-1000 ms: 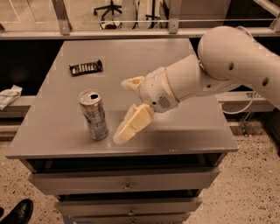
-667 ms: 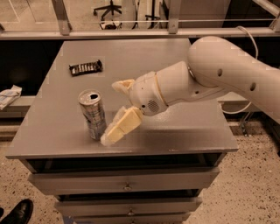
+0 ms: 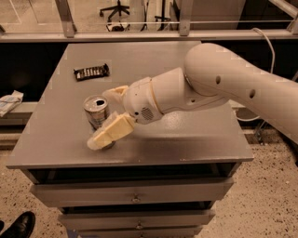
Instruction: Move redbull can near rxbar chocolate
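Note:
The redbull can point(image 3: 96, 110) stands upright near the front left of the grey table point(image 3: 186, 135), its silver top with the opening showing. The rxbar chocolate point(image 3: 91, 71), a flat dark bar with pale lettering, lies farther back on the left, well apart from the can. My gripper point(image 3: 100, 119) has reached in from the right and is open, with one cream finger point(image 3: 114, 92) behind the can and the other point(image 3: 111, 133) in front, covering its lower part. The can rests on the table.
The table is a cabinet with drawers point(image 3: 135, 197) below its front edge. A white packet point(image 3: 9, 101) lies on a low shelf to the left. A black shoe point(image 3: 18, 226) is on the floor at the bottom left. A rail and office chair point(image 3: 116, 9) stand behind.
My arm has moved left toward the can. The open fingers, which were to the right of it, now stand on either side of it. The can and the bar have not moved.

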Robot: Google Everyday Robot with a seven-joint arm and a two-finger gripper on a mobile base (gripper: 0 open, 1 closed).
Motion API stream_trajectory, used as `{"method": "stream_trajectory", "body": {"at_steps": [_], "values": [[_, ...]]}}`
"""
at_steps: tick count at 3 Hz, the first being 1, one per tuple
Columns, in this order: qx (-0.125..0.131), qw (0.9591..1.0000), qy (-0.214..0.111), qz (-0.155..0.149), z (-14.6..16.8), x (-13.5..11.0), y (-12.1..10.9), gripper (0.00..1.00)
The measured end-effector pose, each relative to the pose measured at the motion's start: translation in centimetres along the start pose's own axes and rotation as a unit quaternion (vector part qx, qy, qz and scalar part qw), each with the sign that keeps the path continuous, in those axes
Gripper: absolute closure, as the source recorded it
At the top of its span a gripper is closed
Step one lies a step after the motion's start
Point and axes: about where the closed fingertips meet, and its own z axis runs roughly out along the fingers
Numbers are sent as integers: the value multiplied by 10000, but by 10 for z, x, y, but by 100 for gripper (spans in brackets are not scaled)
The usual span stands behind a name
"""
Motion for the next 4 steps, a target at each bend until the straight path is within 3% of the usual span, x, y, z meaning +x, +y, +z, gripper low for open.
{"method": "stream_trajectory", "body": {"at_steps": [2, 3, 4], "values": [[215, 9995, -167, 176, 3, -7, -18, 64], [703, 9973, -228, -9, -37, -23, -59, 95], [1284, 9913, -212, -204, -86, -40, -99, 100]]}}
